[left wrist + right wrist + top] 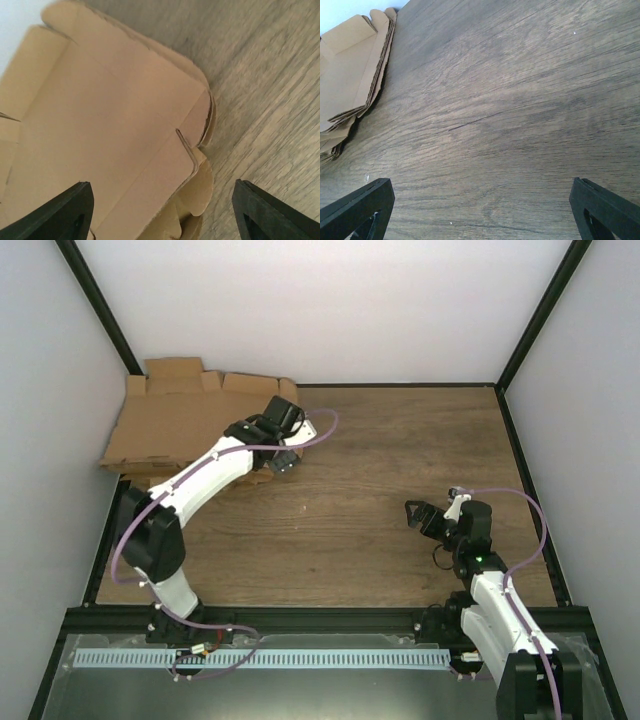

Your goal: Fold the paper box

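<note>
The paper box (170, 425), a flat brown die-cut sheet with flaps and tabs, lies on top of a pile of like blanks (125, 468) in the far left corner. In the left wrist view its creased panel (110, 125) fills the left part of the frame, one corner edge curled up slightly. My left gripper (283, 455) hovers over the sheet's right edge, open (160, 210), its fingers apart and touching nothing. The right gripper (428, 510) hangs open (480, 210) over bare wood at the near right, far from the cardboard.
Rounded tabs of the lower blanks (200, 195) stick out under the top sheet; the pile (350, 75) also shows at the right wrist view's left edge. White walls and black frame rails (110, 325) bound the wooden table (400, 440).
</note>
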`<move>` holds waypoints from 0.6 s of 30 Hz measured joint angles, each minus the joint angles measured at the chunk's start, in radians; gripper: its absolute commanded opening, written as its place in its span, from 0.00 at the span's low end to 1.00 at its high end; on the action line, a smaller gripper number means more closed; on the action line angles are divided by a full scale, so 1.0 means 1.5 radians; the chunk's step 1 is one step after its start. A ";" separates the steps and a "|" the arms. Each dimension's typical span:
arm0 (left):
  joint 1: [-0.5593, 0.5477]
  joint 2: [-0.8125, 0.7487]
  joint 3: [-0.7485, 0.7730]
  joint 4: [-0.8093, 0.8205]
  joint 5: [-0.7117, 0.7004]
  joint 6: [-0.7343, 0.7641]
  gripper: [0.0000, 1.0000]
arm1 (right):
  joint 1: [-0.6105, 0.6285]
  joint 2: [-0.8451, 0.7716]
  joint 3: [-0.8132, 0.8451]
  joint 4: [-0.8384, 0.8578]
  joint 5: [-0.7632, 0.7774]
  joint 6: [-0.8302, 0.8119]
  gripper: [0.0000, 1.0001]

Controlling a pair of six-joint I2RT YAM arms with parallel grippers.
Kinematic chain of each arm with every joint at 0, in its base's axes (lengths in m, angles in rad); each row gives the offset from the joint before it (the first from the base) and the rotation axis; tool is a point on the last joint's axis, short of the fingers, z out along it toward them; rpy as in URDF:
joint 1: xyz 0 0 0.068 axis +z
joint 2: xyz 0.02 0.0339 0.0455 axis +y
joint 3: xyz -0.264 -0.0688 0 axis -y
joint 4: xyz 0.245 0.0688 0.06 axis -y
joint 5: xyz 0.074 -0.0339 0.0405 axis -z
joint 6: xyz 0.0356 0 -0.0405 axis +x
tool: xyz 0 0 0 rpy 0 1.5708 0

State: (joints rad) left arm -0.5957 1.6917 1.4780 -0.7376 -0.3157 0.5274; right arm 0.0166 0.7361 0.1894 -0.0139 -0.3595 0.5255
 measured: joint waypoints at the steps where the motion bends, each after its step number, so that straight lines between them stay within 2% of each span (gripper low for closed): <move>1: 0.007 0.013 -0.002 -0.005 0.003 0.017 0.77 | 0.000 0.000 0.000 0.000 0.000 0.000 1.00; 7: 0.019 0.053 0.007 -0.011 0.015 0.089 0.77 | 0.000 0.002 0.000 0.000 0.000 0.000 1.00; 13: 0.018 0.107 0.067 -0.033 0.036 0.140 0.74 | 0.000 0.002 0.000 0.000 0.000 0.000 1.00; 18: 0.018 0.151 0.072 -0.034 0.020 0.165 0.70 | 0.000 0.002 0.000 0.000 0.000 0.000 1.00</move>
State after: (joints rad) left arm -0.5682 1.9182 1.5860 -0.7891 -0.2863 0.7753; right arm 0.0166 0.7383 0.1894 -0.0139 -0.3595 0.5255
